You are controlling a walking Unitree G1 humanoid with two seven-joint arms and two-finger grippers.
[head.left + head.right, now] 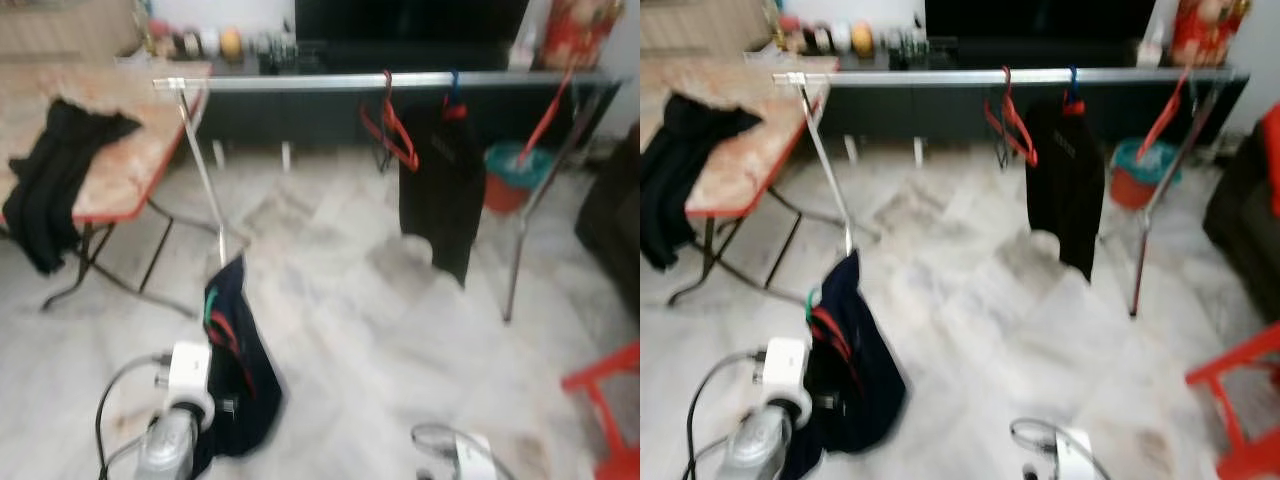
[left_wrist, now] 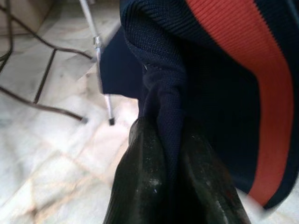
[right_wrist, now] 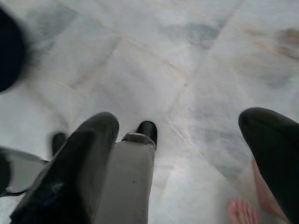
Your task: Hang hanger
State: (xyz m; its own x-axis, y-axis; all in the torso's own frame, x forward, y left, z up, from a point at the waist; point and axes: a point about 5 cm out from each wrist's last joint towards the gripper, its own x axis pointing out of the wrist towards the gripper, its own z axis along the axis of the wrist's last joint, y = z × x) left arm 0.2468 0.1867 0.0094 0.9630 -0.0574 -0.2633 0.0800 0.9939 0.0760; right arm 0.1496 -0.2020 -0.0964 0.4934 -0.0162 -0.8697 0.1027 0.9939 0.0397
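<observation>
Watching for: I fear the navy garment slipping off its hanger before reaching the rail, since only cloth is pinched.
Left hand: low, forward, fingers closed on the garment's fold.
Right hand: fingers spread, empty, pointing at the floor.
</observation>
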